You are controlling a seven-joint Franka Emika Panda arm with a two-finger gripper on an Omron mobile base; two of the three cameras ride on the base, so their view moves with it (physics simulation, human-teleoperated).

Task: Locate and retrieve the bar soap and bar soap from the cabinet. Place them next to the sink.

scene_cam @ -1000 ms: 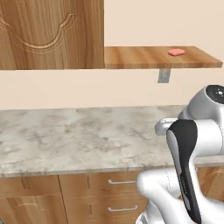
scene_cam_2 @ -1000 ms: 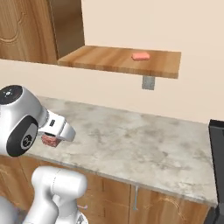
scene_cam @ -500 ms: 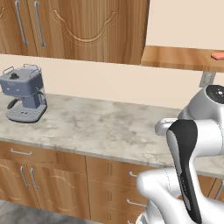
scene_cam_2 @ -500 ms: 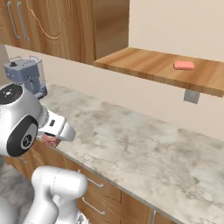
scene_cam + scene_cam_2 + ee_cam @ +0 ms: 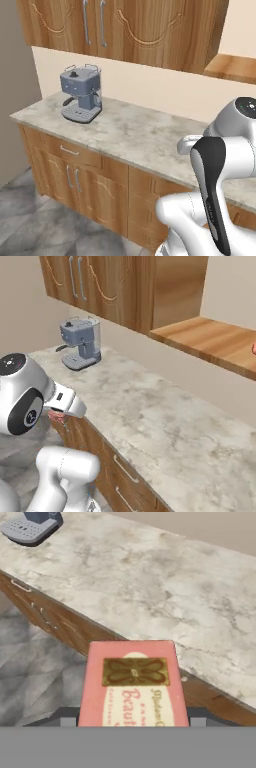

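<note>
My gripper (image 5: pixel 132 717) is shut on a bar soap (image 5: pixel 132 684) with a pale pinkish printed face and a dark gold emblem, held off the counter's front edge above the floor. In the right base view the same bar soap (image 5: pixel 57 417) peeks out dark maroon under the hand. At that view's right edge, a sliver of the salmon-pink bar soap (image 5: pixel 254 348) lies on the open wooden shelf (image 5: pixel 210 341). The wood-grain cabinet (image 5: pixel 150 30) with grooved doors hangs above the counter. The sink is out of view.
A blue-grey coffee machine (image 5: pixel 80 92) stands at the left end of the marble counter (image 5: pixel 145 135). Wooden drawer and door units (image 5: pixel 75 170) with silver handles run below it. A grey tiled floor (image 5: pixel 35 220) lies to the left.
The camera has swung left: shelf and pink soap slid to the right edge, and the coffee machine and counter end came further into view. The gripper still holds its soap.
</note>
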